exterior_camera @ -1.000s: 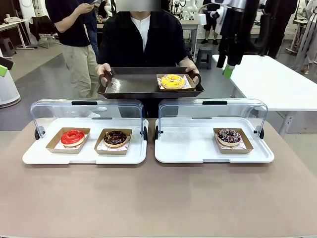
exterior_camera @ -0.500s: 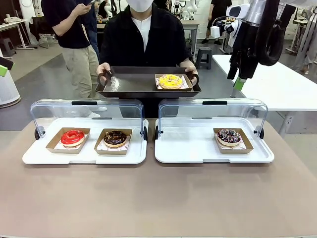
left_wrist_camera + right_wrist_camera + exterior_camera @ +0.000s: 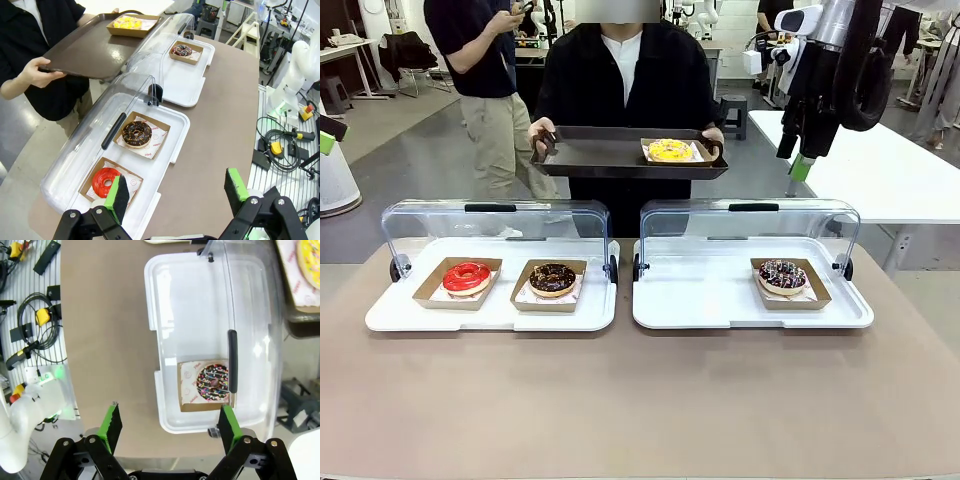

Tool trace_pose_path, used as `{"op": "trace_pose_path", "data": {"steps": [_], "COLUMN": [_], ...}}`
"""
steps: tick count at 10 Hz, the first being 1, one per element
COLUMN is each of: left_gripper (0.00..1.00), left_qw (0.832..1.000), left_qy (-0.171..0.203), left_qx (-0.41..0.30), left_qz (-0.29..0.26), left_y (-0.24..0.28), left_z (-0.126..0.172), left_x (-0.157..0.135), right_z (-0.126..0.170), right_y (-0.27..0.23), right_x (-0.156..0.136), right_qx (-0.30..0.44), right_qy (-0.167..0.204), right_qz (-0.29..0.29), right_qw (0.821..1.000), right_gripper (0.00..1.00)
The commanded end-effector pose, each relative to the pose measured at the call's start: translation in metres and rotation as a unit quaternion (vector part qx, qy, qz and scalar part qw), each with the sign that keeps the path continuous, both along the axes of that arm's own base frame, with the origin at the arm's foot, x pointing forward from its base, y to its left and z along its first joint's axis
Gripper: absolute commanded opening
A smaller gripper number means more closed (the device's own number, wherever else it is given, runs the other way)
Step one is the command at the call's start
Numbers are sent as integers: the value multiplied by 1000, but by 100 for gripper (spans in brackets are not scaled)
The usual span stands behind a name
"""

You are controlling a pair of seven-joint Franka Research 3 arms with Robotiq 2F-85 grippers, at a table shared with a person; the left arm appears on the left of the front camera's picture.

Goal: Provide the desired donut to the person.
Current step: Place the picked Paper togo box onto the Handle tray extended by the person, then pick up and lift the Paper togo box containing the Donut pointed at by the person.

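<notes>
On the dark serving tray [image 3: 590, 152], near its right end, in a brown card holder: the yellow-glazed donut [image 3: 669, 150], carried at chest height by the person [image 3: 585, 85], a hand [image 3: 543, 136] at each end, well behind the display cases. Judged as delivered, or nearly so. Left gripper [image 3: 176, 189] spread wide and empty, hovering up and off the end of the left display case [image 3: 490, 313], near the red donut [image 3: 467, 276] and the chocolate donut [image 3: 552, 277]. Right gripper [image 3: 169, 424] likewise spread and empty, high up, looking down on the right display case [image 3: 720, 310] and its sprinkled donut [image 3: 212, 381]. Risks from here: a slide of the card holder off the tray with any tilt; a knock against a clear lid on a careless descent; a needless second pick from either case. Underneath, a taupe table [image 3: 640, 400]; beyond, a grey-floored workshop with a bystander [image 3: 485, 60], a white table [image 3: 880, 170] and cables [image 3: 280, 145] at the side.
</notes>
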State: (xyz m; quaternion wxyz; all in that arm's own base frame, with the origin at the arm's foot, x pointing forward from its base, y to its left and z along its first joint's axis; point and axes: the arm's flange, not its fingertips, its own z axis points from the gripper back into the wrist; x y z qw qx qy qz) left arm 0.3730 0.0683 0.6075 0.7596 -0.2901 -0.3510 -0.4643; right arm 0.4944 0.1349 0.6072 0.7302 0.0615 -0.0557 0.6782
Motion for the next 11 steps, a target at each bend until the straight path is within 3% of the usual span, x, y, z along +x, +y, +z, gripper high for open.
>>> {"op": "trace_pose_path", "data": {"steps": [1, 10, 11], "left_gripper": [100, 100, 100], "left_qw": [1000, 1000, 1000], "left_qy": [-3, -3, -3], "left_qx": [-10, -10, -10], "left_qz": [-2, -2, -2], "left_y": [-1, -1, -1], "left_z": [1, 1, 1], "left_x": [-1, -1, -1], "right_z": [1, 0, 6], "right_y": [0, 0, -28], "right_x": [2, 0, -3], "right_qx": [-1, 0, 77], "right_qy": [1, 0, -6], "right_qz": [2, 0, -1], "right_qw": [1000, 1000, 997], "right_gripper": [100, 100, 100]}}
